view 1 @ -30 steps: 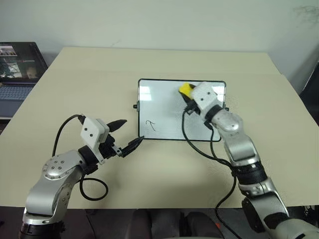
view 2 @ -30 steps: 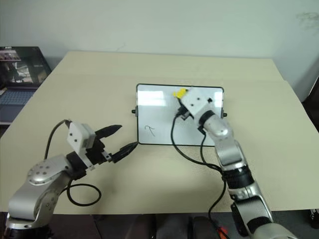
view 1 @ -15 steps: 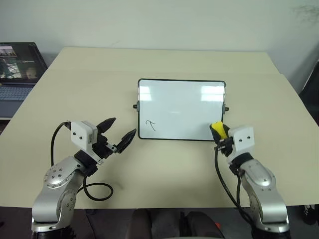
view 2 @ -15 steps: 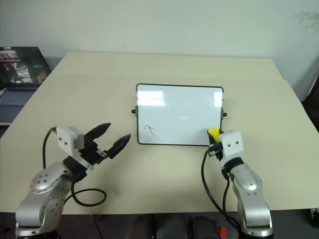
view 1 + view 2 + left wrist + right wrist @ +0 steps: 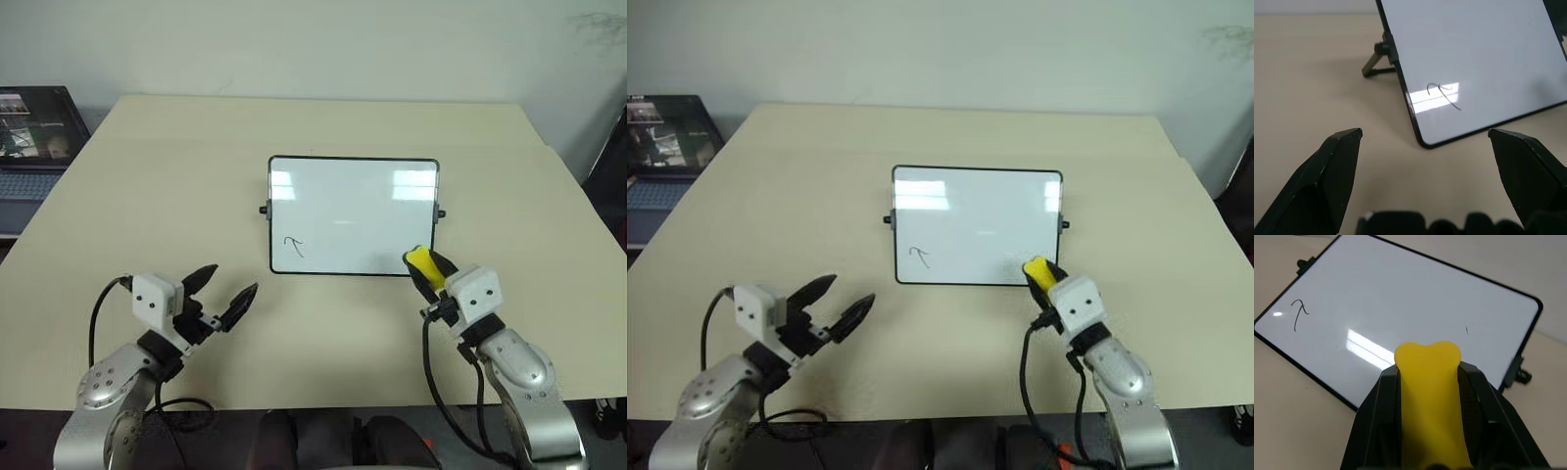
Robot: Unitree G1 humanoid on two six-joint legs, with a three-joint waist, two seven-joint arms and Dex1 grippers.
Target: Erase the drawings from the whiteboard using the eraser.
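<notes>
Eraser [image 5: 421, 266] clamped in right gripper [image 5: 432, 273] at board [image 5: 353, 215] corner; left gripper [image 5: 223, 295] spread wide, nothing held.

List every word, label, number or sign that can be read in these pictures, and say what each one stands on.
None can be read.
The whiteboard carries no writing, only a hook-shaped marker scribble near its lower left corner and a tiny short stroke.
The laptop screen at the left edge shows picture content; any text there is too small to read.
The yellow eraser and both grippers show no print.
</notes>
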